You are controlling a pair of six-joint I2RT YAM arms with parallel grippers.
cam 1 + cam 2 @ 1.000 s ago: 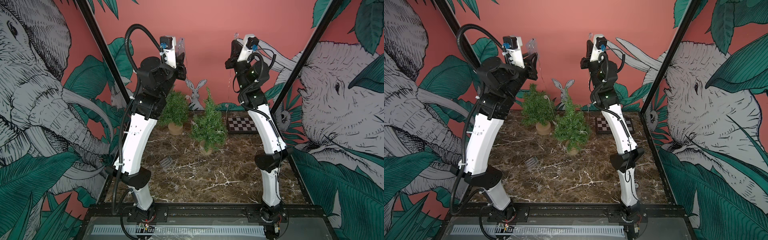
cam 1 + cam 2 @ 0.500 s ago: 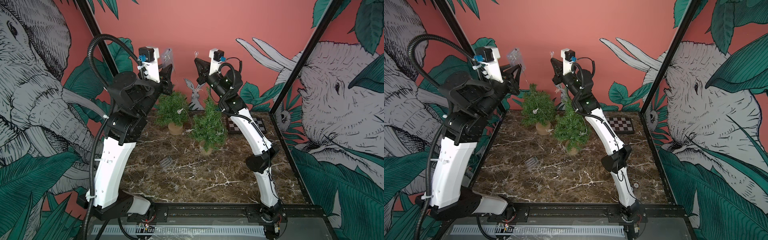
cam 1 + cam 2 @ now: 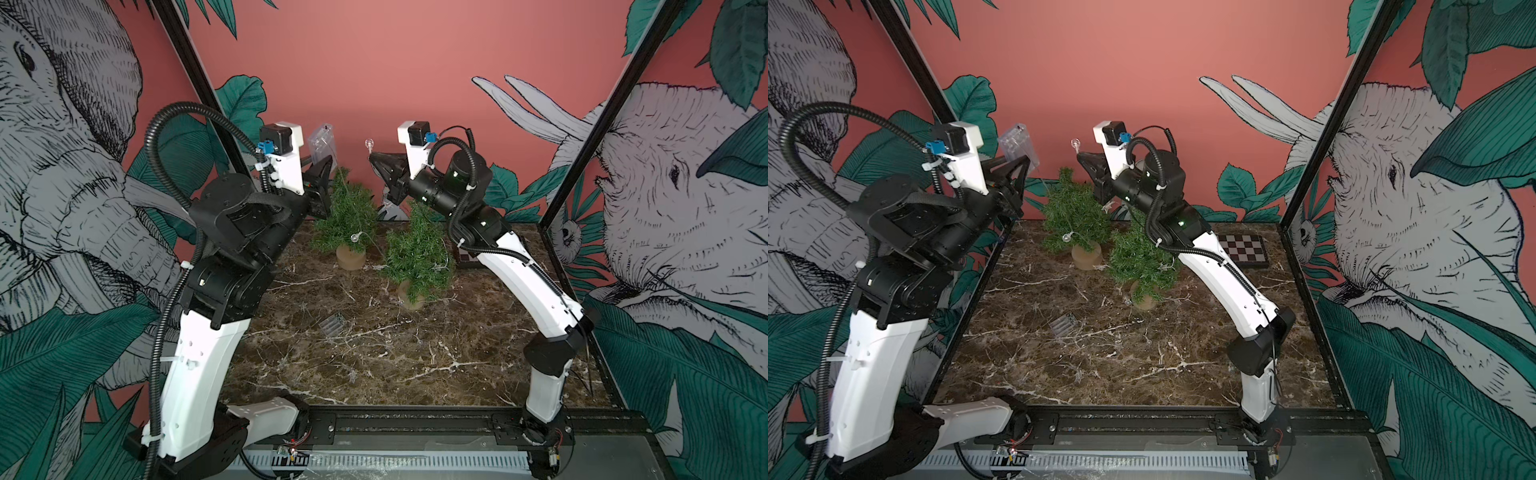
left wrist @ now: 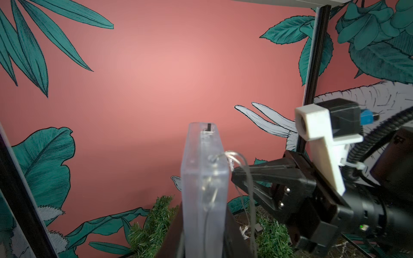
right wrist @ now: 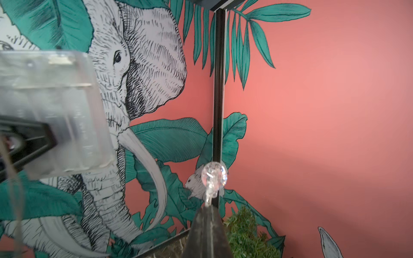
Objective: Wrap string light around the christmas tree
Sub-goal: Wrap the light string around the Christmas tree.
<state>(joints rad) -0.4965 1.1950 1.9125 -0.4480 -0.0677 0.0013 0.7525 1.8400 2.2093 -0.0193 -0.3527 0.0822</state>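
Two small green christmas trees stand at the back of the marble table: the rear tree (image 3: 345, 208) (image 3: 1073, 208) and the nearer tree (image 3: 415, 253) (image 3: 1142, 257). The string light is held up over them. Its clear battery box (image 3: 322, 141) (image 4: 203, 169) (image 5: 51, 111) is in my left gripper (image 3: 326, 164) (image 4: 203, 223), which is shut on it. My right gripper (image 3: 371, 156) (image 5: 207, 210) is shut on the wire just below a clear bulb (image 3: 368, 144) (image 5: 214, 176). Thin wire hangs from the box across the rear tree, with another bulb (image 3: 354, 237) low on its foliage.
A checkerboard (image 3: 1244, 249) lies at the back right of the table. A small clear ribbed piece (image 3: 332, 324) lies in the middle of the table. Black frame posts (image 3: 187, 62) rise at both back corners, in front of the printed walls.
Both arms have swung to the left and come down. The two grippers, far apart and higher before, now face each other closely above the rear tree, each still holding its part of the string light.
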